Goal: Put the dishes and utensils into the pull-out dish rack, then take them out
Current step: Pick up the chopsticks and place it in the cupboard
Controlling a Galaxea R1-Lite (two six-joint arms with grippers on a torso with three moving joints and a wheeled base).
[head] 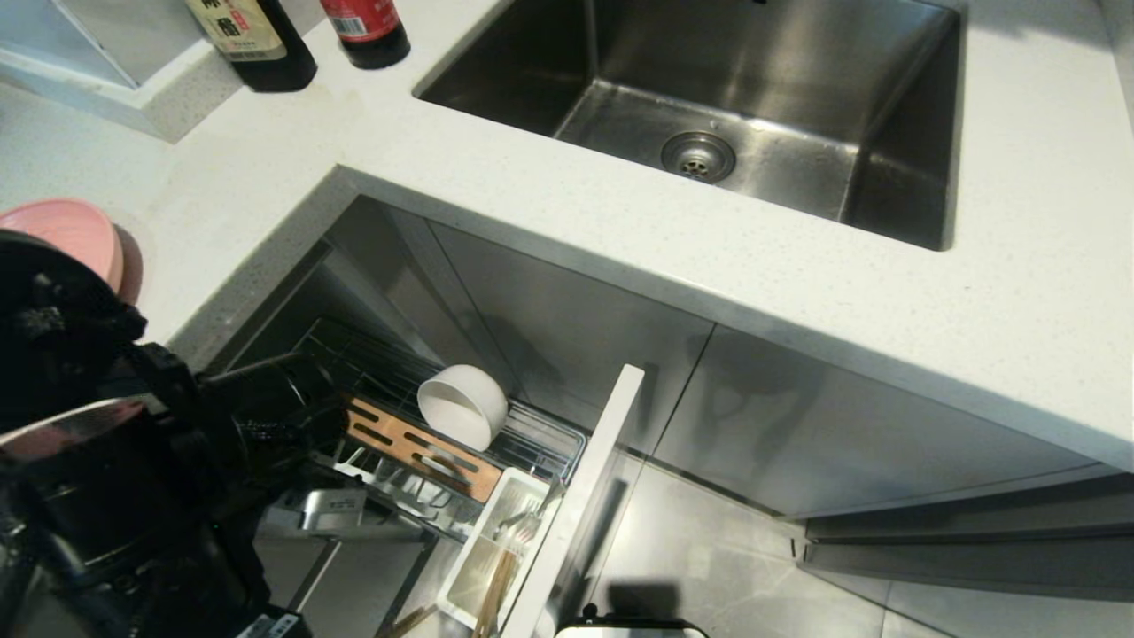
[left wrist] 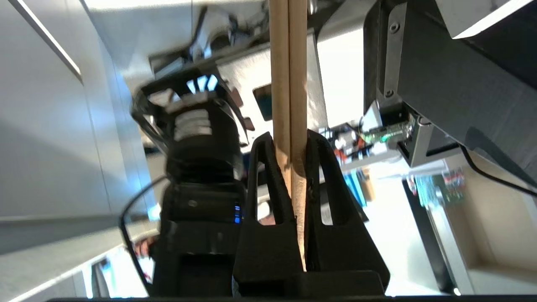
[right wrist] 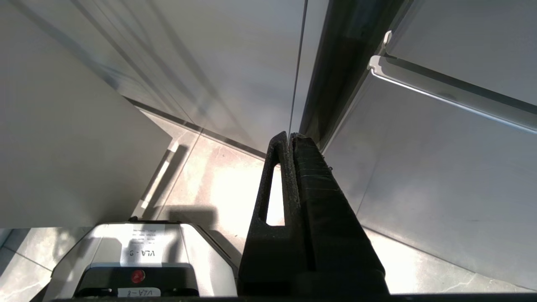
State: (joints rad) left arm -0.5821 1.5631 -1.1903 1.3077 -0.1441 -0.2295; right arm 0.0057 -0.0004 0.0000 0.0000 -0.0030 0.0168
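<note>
My left gripper (left wrist: 289, 139) is shut on the pair of light-wood chopsticks (left wrist: 288, 84), which stick out past its fingertips toward my own torso. The head view shows only the black left arm (head: 106, 461), low at the left beside the pull-out dish rack (head: 381, 368). The cream-white bowl (head: 462, 405) lies on its side in the rack, behind the tan slotted strip (head: 416, 447). The white utensil cup (head: 483, 554) holds a grey spoon (head: 530, 523) and a tan wooden length I cannot identify. The pink plate (head: 66, 232) sits on the counter, half hidden by the arm. My right gripper (right wrist: 290, 135) hangs shut and empty over the floor.
The rack's pale cabinet front (head: 589, 478) juts out over the tiled floor (head: 709, 549). The steel sink (head: 709, 106) is set in the white counter (head: 974, 283) above. Two dark bottles (head: 257, 44) stand at the back left. Grey cabinet doors (head: 842, 434) run to the right.
</note>
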